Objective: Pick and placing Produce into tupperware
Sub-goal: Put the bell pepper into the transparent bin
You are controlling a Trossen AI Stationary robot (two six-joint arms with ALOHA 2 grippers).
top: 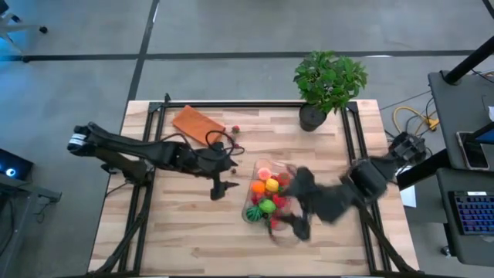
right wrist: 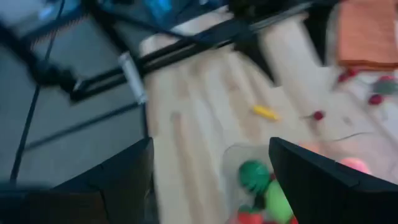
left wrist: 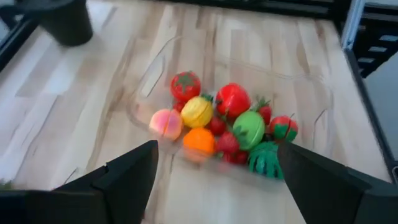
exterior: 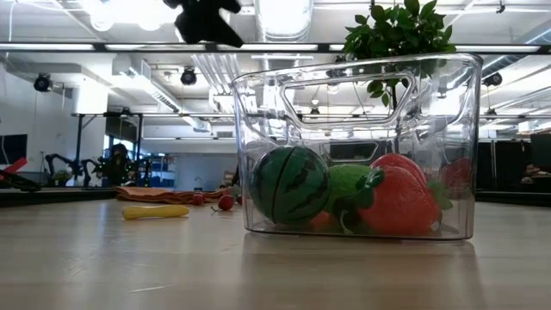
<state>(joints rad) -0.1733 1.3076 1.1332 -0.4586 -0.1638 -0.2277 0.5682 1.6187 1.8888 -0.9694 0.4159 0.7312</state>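
Tupperware (top: 272, 202) sits on the bench (top: 185, 232), well filled: watermelon (exterior: 289, 185), strawberry (exterior: 399, 195), orange (left wrist: 199, 140), yellow and red pieces. Left pincer (top: 218, 189) hovers just beside its near wall, fingers spread wide, nothing held. Right pincer (top: 299, 226) hangs over the tub's far corner, also wide open and empty. Strays remain beyond the left pincer: a yellow piece (exterior: 155, 211), small red ones (right wrist: 318, 115), near the orange pad (top: 197, 123). Judged step: between picks. Next move calls for reaching back to a stray and closing on it

The clear tupperware (exterior: 357, 146) holds red, orange, yellow and green produce (left wrist: 227, 121), including a dark-striped green watermelon (exterior: 289, 185).
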